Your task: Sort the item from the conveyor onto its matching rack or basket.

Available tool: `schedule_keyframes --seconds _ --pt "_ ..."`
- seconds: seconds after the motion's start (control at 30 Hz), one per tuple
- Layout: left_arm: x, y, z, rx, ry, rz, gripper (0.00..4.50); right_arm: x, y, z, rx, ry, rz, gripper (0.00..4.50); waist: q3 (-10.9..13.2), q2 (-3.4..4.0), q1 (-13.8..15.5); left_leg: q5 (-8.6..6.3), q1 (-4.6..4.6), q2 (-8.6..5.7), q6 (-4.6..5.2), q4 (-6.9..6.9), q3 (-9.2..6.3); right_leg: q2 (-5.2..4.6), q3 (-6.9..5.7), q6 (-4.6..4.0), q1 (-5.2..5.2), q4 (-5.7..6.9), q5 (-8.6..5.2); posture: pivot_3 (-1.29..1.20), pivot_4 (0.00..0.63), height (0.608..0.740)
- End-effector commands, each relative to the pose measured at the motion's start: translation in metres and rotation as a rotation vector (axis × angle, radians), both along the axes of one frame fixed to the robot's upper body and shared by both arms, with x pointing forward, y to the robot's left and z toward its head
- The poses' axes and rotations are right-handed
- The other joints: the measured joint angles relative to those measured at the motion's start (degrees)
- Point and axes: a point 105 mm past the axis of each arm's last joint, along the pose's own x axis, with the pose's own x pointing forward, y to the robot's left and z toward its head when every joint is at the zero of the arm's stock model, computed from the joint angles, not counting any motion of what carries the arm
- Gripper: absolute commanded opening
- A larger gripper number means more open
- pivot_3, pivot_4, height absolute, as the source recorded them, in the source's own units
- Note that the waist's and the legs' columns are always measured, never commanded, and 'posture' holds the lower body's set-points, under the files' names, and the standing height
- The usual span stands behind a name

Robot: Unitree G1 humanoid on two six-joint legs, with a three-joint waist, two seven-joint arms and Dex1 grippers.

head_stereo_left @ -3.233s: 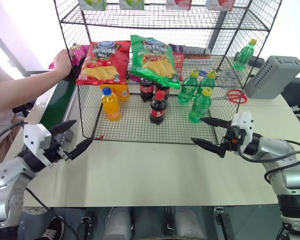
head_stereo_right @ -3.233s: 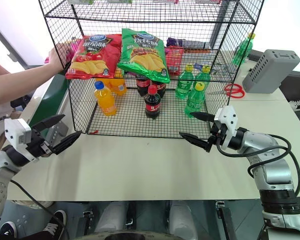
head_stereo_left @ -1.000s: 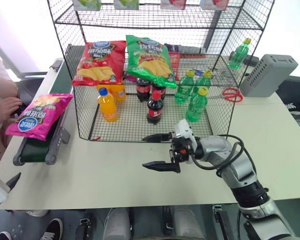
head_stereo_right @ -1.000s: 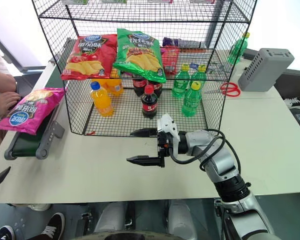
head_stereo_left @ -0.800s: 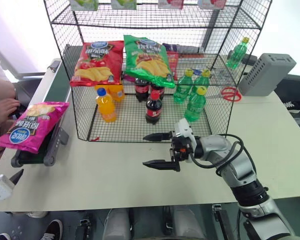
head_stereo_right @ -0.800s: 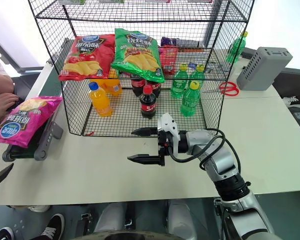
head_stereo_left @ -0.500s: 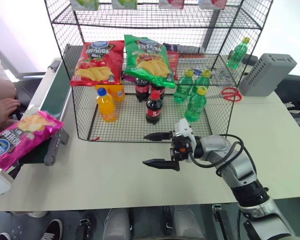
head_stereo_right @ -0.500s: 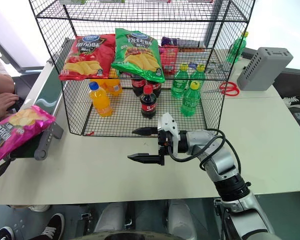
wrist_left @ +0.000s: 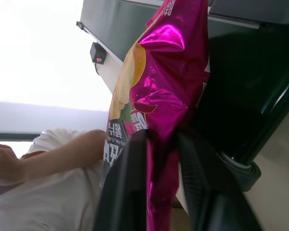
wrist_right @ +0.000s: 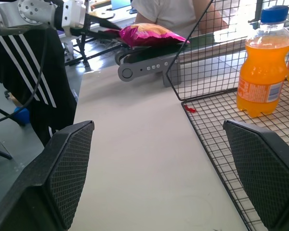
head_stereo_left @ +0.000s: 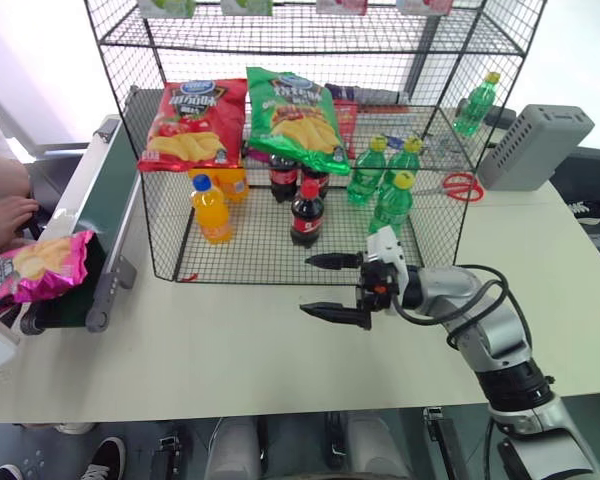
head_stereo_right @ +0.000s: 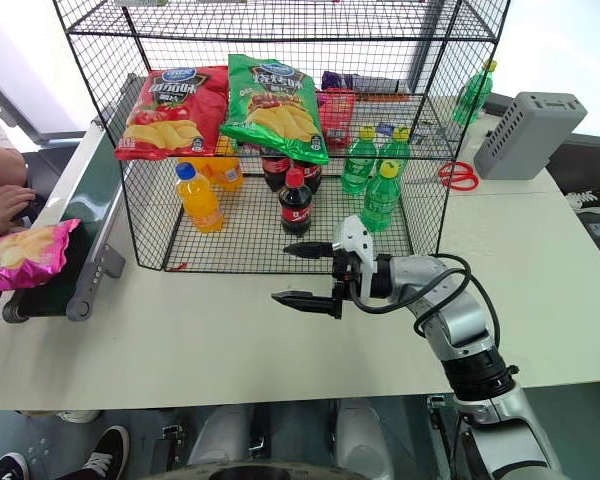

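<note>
Moved: magenta chip bag slid to conveyor near end, left end effector now clamped on its edge. Right end effector shifted leftward, jaws wide, empty, over bench.

Head stereo pair: looks forward and down from above over the pale worktop toward the tall black wire-grid rack; both eyes share nearly the same scene, slightly offset.
Left wrist camera: very close, along the left claw onto the glossy magenta-pink chip bag.
Right wrist camera: low and level across the worktop toward the dark green belt conveyor, sharing that bag with the head pair.
</note>
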Motion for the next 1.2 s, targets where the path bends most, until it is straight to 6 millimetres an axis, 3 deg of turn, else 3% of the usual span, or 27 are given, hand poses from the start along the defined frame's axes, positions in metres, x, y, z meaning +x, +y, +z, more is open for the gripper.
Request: schedule_keyframes --seconds 0.03,0.3,0.63,0.87,0.97,1.07,1.2 --pt "0.004 -0.001 0.01 -0.035 -0.043 0.008 0.07 0.003 -0.004 0.014 0.027 -0.062 -0.025 4.5 0.0 0.0 0.0 0.0 -0.01 0.0 0.0 0.01 0.0 0.0 0.0 0.0 0.0 0.0 0.0 0.0 0.15 0.74" --pt "0.011 -0.011 0.018 -0.143 -0.08 -0.008 0.07 0.005 -0.005 0.015 0.026 -0.079 -0.041 4.5 0.0 -0.01 0.0 0.01 -0.01 0.0 -0.01 0.05 -0.01 0.0 0.0 0.0 0.0 0.06 0.0 0.0 0.15 0.74" --pt "0.033 -0.043 0.068 -0.199 -0.241 -0.13 0.07 0.006 -0.003 0.015 0.035 -0.083 -0.046 4.5 0.0 -0.02 0.2 0.04 -0.01 -0.02 -0.06 0.12 -0.04 0.0 0.0 0.0 -0.01 0.2 0.0 0.0 0.15 0.74" --pt "0.031 -0.057 0.065 -0.231 -0.224 -0.198 0.07 0.008 -0.003 0.016 0.041 -0.09 -0.054 4.5 0.0 -0.02 -0.2 0.06 0.02 -0.03 -0.09 0.15 0.0 0.01 0.02 -0.02 -0.11 0.42 -0.01 0.0 0.15 0.74" --pt "0.027 -0.053 0.065 -0.23 -0.243 -0.183 0.86 0.008 -0.005 0.015 0.04 -0.087 -0.058 4.5 0.0 -0.02 0.0 0.07 0.02 -0.02 -0.11 0.16 -0.02 0.02 0.01 -0.05 -0.13 0.47 -0.03 0.0 0.15 0.74" --pt "0.02 -0.045 0.057 -0.251 -0.231 -0.158 2.3 0.007 -0.005 0.015 0.04 -0.088 -0.059 4.5 0.0 -0.02 0.1 0.09 0.01 -0.03 -0.13 0.18 -0.02 0.01 0.01 -0.05 -0.13 0.5 -0.03 0.0 0.15 0.74" --pt "-0.005 -0.018 0.056 -0.413 -0.305 -0.063 4.25 0.008 -0.006 0.015 0.038 -0.091 -0.063 4.5 0.0 -0.02 -0.2 0.08 0.02 -0.01 -0.13 0.18 -0.02 0.01 0.02 -0.06 -0.14 0.5 -0.03 0.0 0.15 0.74"
